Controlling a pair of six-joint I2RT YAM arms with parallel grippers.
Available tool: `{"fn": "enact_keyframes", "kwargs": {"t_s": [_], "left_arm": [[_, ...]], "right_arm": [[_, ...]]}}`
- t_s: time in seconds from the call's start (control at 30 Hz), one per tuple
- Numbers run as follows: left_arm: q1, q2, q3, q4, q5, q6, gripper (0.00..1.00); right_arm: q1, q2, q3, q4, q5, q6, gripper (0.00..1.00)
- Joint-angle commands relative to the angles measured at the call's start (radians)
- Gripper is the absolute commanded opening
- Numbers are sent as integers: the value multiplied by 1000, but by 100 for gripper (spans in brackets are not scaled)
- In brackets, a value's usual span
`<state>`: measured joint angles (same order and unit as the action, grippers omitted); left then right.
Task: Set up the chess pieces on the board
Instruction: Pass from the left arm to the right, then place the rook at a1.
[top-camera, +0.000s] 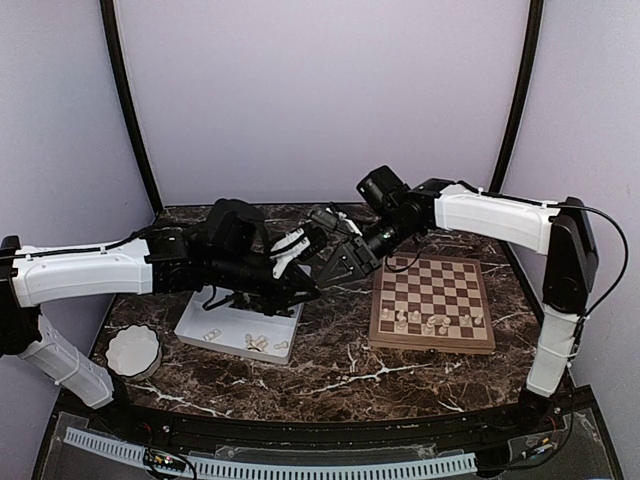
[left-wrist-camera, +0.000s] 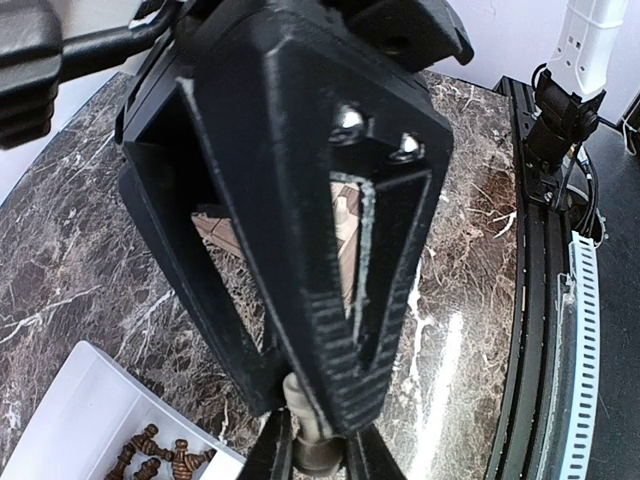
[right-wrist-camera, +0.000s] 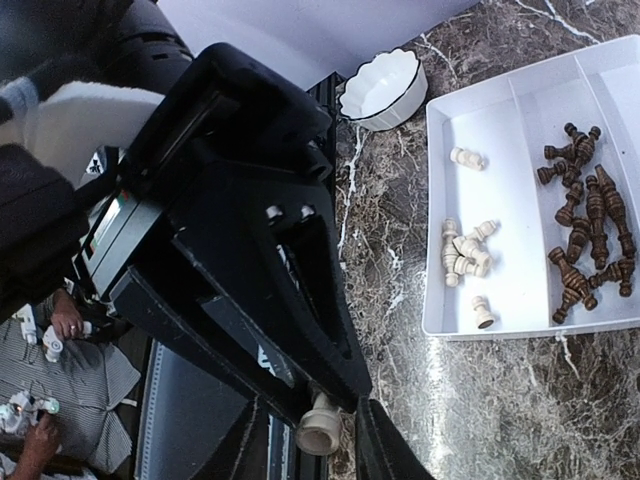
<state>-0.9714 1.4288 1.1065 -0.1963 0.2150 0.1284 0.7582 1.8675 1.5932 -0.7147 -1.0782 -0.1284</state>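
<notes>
Chess pieces (top-camera: 402, 322) in pale wood sit along the near rows of the board (top-camera: 430, 347). More pale ones and the dark pieces (right-wrist-camera: 585, 220) lie loose in the tray (right-wrist-camera: 520, 120) to its left, with a bowl (right-wrist-camera: 400, 100) by the front-left edge of the table (top-camera: 330, 375). Above the gap between tray and board we see a hand-over. The left gripper (left-wrist-camera: 315, 455) is clamped on one pale piece (right-wrist-camera: 320, 432). The right gripper (right-wrist-camera: 315, 445) straddles that piece, but we cannot tell whether its fingers bear on it. We judge that the left should let go only once the right holds squarely. Farther off, the board's far rows show no pieces, so there is room to set down there.
</notes>
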Motion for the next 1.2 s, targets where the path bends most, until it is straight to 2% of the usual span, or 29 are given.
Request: {"fn": "enact_keyframes", "kwargs": {"t_s": [0.0, 0.1, 0.23, 0.3, 0.4, 0.73, 0.93, 1.17], "left_arm": [[-5, -7, 32, 31, -8, 8, 11], [-6, -4, 36, 33, -5, 7, 11], [-6, -1, 37, 38, -12, 6, 11], [-6, 2, 34, 41, -33, 4, 14], [-6, 8, 26, 43, -84, -5, 25], [-5, -116, -105, 61, -250, -49, 49], [2, -155, -138, 41, -354, -75, 50], [14, -152, -151, 45, -403, -90, 50]], "right_arm": [[10, 20, 15, 8, -24, 5, 28], [10, 21, 14, 10, -23, 7, 25], [10, 22, 11, 9, -16, 2, 11], [10, 23, 10, 3, 0, -9, 8], [8, 18, 13, -23, 61, -45, 4], [-46, -65, -65, -84, 518, -216, 1], [-45, -122, -165, -111, 745, -313, 1], [-19, -185, -278, -86, 875, -360, 2]]}}
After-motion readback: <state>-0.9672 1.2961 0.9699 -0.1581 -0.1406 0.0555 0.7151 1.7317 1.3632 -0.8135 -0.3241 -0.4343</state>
